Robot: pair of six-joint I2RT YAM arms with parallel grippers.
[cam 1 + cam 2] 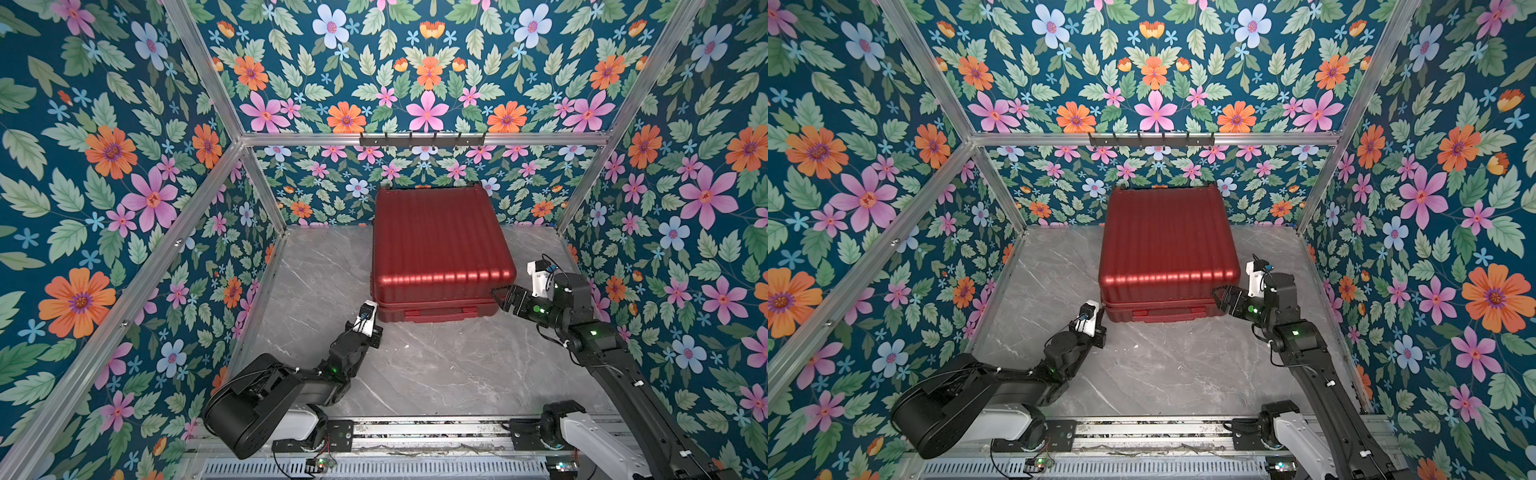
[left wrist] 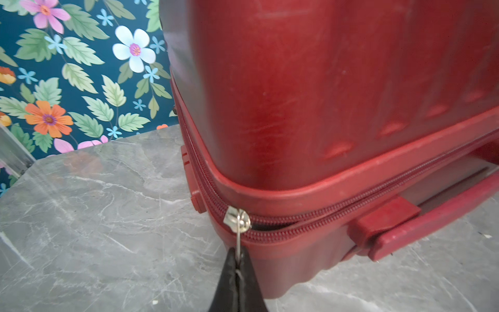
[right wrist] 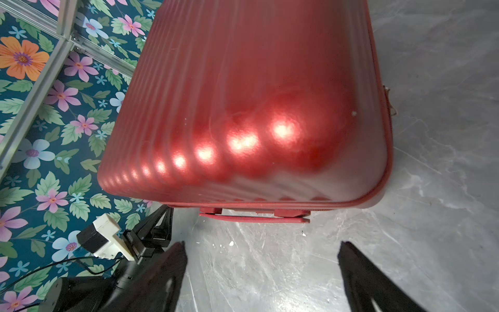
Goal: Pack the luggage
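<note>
The luggage (image 1: 440, 245) (image 1: 1167, 245), a dark-red ribbed hard-shell suitcase, lies flat with its lid down on the marble table in both top views. My left gripper (image 2: 237, 254) (image 1: 377, 332) sits at its front left corner, shut on the silver zipper pull (image 2: 238, 235). The slider (image 2: 237, 218) is at the corner. A narrow gap in the zip (image 2: 270, 227) shows beside it along the front. My right gripper (image 3: 262, 244) (image 1: 500, 297) hangs open by the front right corner, holding nothing. The luggage (image 3: 243, 94) takes up the upper middle of the right wrist view.
The red carry handle (image 2: 405, 224) (image 1: 440, 313) runs along the luggage's front side. Floral walls and aluminium posts (image 1: 266, 195) close in the table (image 1: 436, 365). A hook rail (image 1: 422, 139) hangs on the back wall. The arms' base rail (image 1: 415, 432) lines the front edge.
</note>
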